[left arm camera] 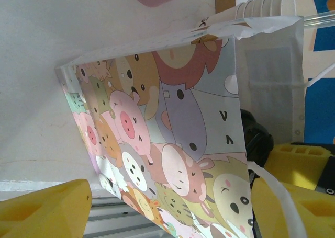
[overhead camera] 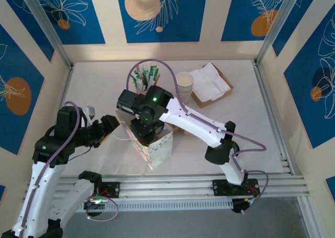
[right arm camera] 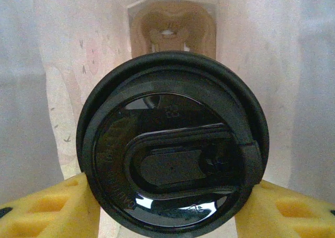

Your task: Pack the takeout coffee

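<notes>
Progress-wise, this looks like roughly the halfway mark. The coffee cup, black lid on, is clamped between the yellow pads of the right gripper. In the right wrist view it's seen from above with white walls on all sides, so it can be taken as inside the paper bag. A brown cardboard carrier is visible at the bottom of the bag, past the lid. Whether the cup is touching it can't be told, but it's judged to be hanging above it rather than seated.

The left gripper is spread wide at the bag's cartoon-animal side, with nothing pinched between the pads. A white handle loop is draped by one pad. The bag is probably being steadied that way, though contact can't be confirmed.

Left to do, as a guess: cup lowered into the carrier, let go, arm pulled out. The stack of paper cups, the napkins and the sachet holder are parked at the back of the table, outside the bag. If extras are meant to go in, none of that is done yet.
</notes>
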### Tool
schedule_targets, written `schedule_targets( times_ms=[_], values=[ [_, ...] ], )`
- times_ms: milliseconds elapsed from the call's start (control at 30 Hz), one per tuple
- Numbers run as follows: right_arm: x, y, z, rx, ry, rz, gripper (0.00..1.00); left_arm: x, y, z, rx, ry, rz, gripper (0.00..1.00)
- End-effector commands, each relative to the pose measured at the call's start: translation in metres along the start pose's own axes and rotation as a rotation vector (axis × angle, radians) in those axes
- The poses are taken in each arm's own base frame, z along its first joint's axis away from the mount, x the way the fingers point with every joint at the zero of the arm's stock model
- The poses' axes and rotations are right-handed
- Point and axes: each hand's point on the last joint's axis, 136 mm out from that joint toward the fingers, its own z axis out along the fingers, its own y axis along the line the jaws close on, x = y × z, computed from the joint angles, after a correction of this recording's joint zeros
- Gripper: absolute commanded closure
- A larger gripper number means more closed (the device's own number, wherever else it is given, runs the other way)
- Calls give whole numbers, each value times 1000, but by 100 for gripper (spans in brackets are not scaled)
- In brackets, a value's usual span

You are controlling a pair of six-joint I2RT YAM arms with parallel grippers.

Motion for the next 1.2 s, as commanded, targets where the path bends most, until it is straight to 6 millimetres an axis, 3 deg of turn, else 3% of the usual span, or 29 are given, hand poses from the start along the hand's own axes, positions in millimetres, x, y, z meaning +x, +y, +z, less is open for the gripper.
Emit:
schedule_targets(
  times_ms=[0, 500, 833, 1067, 1167],
  values=[
    [11, 2, -6, -20, 23, 25, 40, -4, -3, 1, 19, -14, 7, 20],
    [3, -4, 4, 17, -11, 92, 41, -22, -22, 8, 40, -30, 98, 18],
    [-32, -15, -18, 0, -189, 187, 41, -34, -21, -3, -5, -97, 138, 18],
    [-51, -19, -9, 9, -233, 228, 41, -40, -17, -8, -37, -139, 140, 17],
    [-57, -19, -3, 11, -239, 235, 41, -40, -16, -9, -45, -143, 134, 24]
  ],
)
